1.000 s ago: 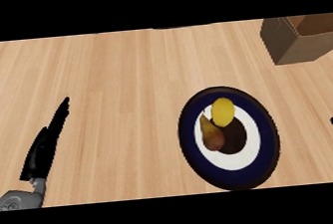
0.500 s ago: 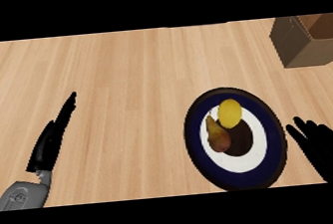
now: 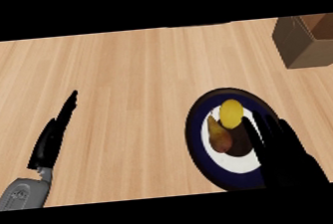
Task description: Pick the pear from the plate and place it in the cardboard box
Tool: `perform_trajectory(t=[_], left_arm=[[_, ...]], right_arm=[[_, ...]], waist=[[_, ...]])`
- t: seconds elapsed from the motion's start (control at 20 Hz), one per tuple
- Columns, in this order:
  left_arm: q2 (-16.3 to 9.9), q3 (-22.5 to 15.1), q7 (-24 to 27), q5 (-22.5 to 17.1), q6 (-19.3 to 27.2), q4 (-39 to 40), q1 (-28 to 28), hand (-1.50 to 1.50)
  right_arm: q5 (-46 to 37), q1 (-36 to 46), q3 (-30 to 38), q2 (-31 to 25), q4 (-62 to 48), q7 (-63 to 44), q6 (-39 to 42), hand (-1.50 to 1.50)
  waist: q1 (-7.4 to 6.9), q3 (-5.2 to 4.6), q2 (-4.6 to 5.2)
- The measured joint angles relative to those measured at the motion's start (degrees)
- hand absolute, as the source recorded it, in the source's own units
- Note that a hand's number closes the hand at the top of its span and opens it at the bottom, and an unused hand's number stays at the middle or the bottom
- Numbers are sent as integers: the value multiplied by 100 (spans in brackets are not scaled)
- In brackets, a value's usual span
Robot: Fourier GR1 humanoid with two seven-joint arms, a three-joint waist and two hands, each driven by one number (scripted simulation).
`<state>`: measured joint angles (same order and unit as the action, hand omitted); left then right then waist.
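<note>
Brownish-yellow pear (image 3: 217, 135) lying on the dark-rimmed plate (image 3: 200, 126) — open cardboard box (image 3: 312, 39) well apart, upper right

The setting is a kitchen counter (image 3: 137, 76). Its top is light wood laid in long planks whose grain runs toward the far edge. Near the counter's right front edge rests a dark blue plate (image 3: 200, 131) with a white ring around a dark brown centre, carrying food: a brownish pear (image 3: 217, 135) and a yellow fruit (image 3: 231, 112). At the far right corner stands an open cardboard box (image 3: 314, 38). Tableware holding fruit on a wooden worktop indicates a domestic food-preparation area.
</note>
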<state>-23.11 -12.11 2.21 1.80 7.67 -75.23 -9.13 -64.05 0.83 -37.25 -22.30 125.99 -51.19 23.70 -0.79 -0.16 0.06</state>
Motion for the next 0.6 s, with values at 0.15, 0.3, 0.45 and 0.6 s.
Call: perform_trajectory(t=[0.15,0.3,0.45,0.6], left_arm=[[92,9,16,80,5,-19,72,0],[107,161,28,67,-134,95,-39,0],[209,235,99,178,-152,137,-9,0],[319,258,-10,332,-125,-7,22,0]], right_arm=[[-160,368,-154,592,-447,-133,210,-150],[-240,537,-164,1013,-747,-143,356,-150],[-357,578,-92,1168,-1117,-22,337,-150],[-590,606,-58,1196,-1340,121,227,-150]], waist=[[18,7,-2],[46,9,-4],[61,13,-5],[68,15,-8]])
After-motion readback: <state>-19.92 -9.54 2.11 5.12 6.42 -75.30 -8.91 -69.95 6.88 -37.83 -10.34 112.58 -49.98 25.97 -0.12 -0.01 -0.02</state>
